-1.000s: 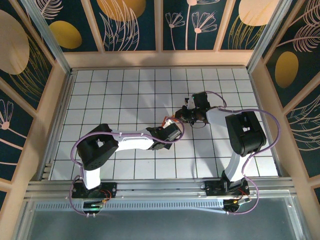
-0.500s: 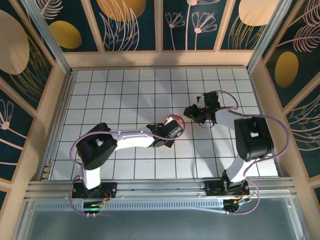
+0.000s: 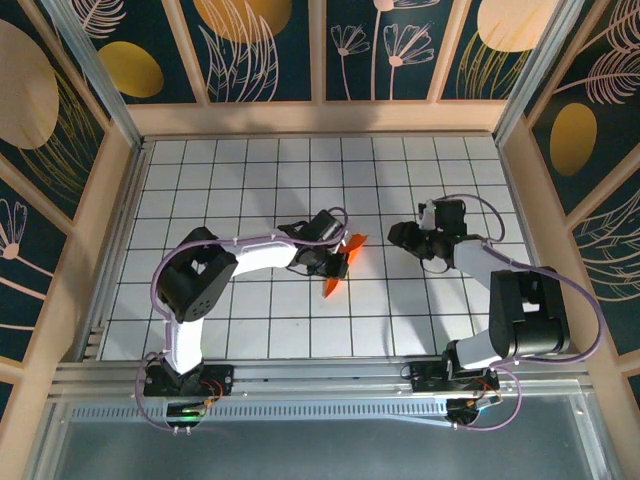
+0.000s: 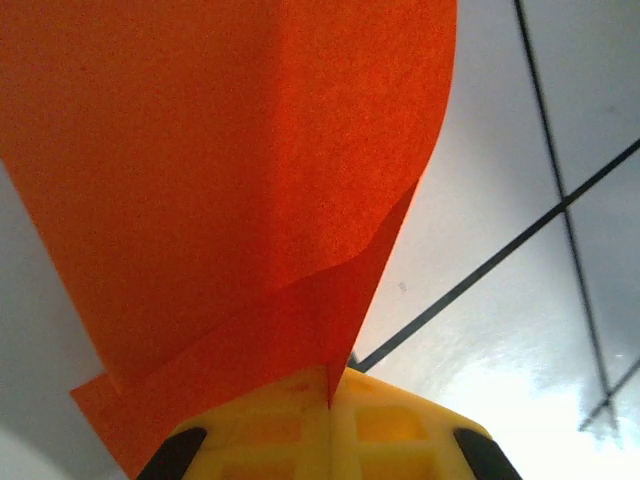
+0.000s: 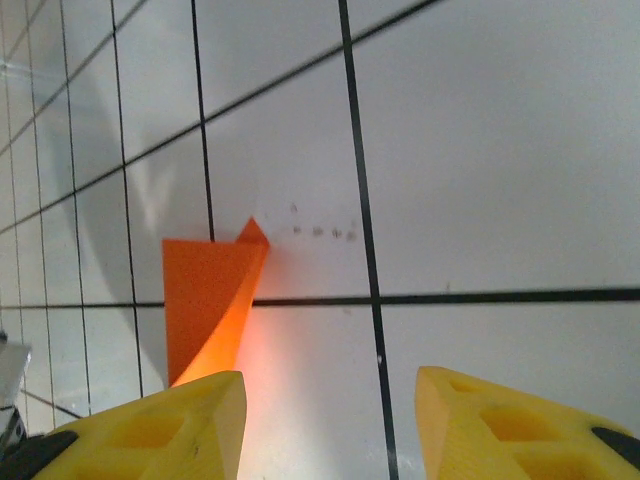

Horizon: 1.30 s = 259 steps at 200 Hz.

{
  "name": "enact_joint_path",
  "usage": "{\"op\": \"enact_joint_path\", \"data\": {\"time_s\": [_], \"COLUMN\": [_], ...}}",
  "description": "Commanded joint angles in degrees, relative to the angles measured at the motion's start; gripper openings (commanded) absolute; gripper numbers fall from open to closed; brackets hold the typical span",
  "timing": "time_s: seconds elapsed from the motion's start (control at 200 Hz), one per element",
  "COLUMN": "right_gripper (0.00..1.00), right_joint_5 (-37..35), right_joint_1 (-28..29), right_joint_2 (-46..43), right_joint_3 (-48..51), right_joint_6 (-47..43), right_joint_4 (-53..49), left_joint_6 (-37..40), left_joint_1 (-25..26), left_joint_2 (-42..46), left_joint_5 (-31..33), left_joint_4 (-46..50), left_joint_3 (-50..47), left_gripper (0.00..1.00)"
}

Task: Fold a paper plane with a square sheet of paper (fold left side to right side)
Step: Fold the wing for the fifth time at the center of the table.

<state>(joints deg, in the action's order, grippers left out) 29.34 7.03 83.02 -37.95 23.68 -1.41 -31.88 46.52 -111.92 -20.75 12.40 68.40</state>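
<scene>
Since a second ago your two grippers have parted. They were crowded together just right of centre in the top view with hardly any orange showing, and now the right arm has swung out toward the right edge. The left arm has shifted a little up the grid and its gripper stays near the middle.

Starting nearest the bases, the right arm's elbow sits low at the right of the top view, folded back on itself. Just above that, at mid-frame, the left gripper (image 3: 336, 262) has its yellow fingers pressed together on the orange paper (image 3: 334, 283). The left wrist view shows the sheet running straight into the seam between the pads, with layered edges fanning up and left across that frame. From above, the paper reads as a narrow slanted sliver, one tip low and left and the other up and right. It is not lying flat on the table (image 3: 250, 170). You cannot tell from these views whether its lower tip touches the tiles.

A little further up and to the right, the right gripper (image 3: 397, 236) stands well apart from the paper. Its wrist view shows its fingers partly open with bare tile between them, and the orange shape stands left of centre beyond them.

My reading is that the right side has let go and the left alone now controls the sheet. The fold looks loose rather than creased, so you likely still need to lay it down and press it.
</scene>
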Motion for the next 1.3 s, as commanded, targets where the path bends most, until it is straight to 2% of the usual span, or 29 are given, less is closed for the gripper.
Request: {"op": "enact_joint_path", "data": {"time_s": [0.0, 0.185, 0.34, 0.771, 1.291], "right_gripper": [0.49, 0.48, 0.45, 0.37, 0.37], "right_joint_5": [2.6, 5.9, 5.9, 2.4, 1.1], "right_joint_1": [1.9, 4.0, 7.1, 10.9, 12.2], "right_joint_2": [-0.4, 1.4, 3.2, 8.6, 11.6], "right_joint_3": [1.5, 3.9, 4.3, 1.8, 1.4], "right_joint_6": [-1.6, 1.8, 7.8, 18.8, 20.8], "right_joint_4": [3.8, 10.6, 16.1, 19.5, 21.5], "left_joint_6": [-6.4, -13.0, -18.9, -29.4, -31.5], "left_joint_1": [-2.2, -4.8, -5.6, -6.4, -6.6], "left_joint_2": [-0.9, -1.1, -1.8, -3.6, -4.8], "left_joint_5": [-11.2, -16.8, -19.5, -22.8, -22.8], "left_joint_4": [-7.1, -16.8, -25.5, -42.9, -46.2], "left_joint_3": [-1.3, -4.3, -7.5, -14.1, -15.1], "left_gripper": [0.00, 0.00, 0.00, 0.00, 0.00]}}
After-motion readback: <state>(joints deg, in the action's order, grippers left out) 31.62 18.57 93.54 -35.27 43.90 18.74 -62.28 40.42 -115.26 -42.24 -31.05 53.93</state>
